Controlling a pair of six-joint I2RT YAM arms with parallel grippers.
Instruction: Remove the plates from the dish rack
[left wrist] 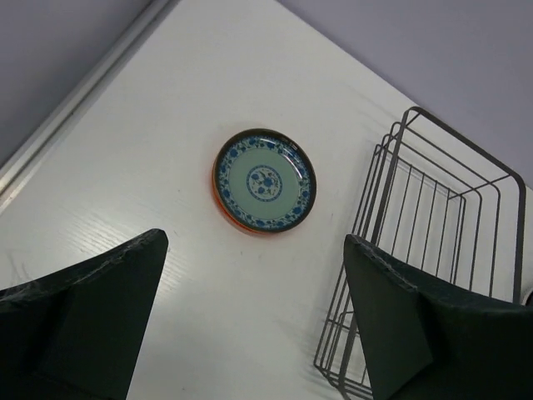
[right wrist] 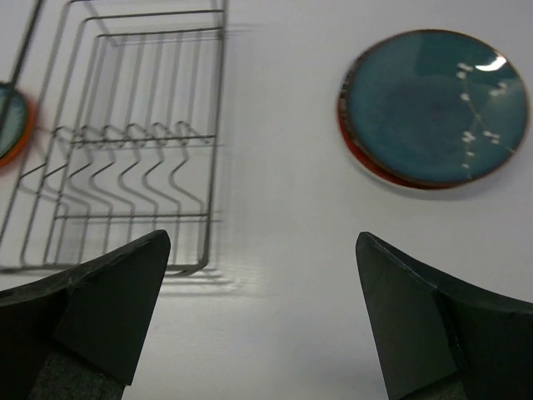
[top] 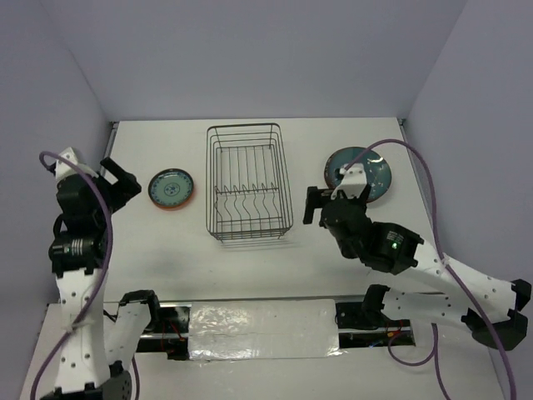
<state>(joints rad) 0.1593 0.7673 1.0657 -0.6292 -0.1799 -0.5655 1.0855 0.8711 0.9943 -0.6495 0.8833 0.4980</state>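
Observation:
The dark wire dish rack (top: 248,182) stands mid-table with no plates in it; it also shows in the left wrist view (left wrist: 433,250) and the right wrist view (right wrist: 125,167). A teal patterned plate with an orange rim (top: 172,189) lies flat left of the rack, also in the left wrist view (left wrist: 264,181). A dark teal-blue plate on an orange one (top: 360,175) lies right of the rack, also in the right wrist view (right wrist: 433,107). My left gripper (top: 119,185) is open and empty, left of the patterned plate. My right gripper (top: 326,205) is open and empty between rack and blue plate.
The white table (top: 250,250) is walled by grey panels at the back and sides. A foil-covered strip (top: 262,327) runs along the near edge between the arm bases. Purple cables (top: 420,179) loop over both arms.

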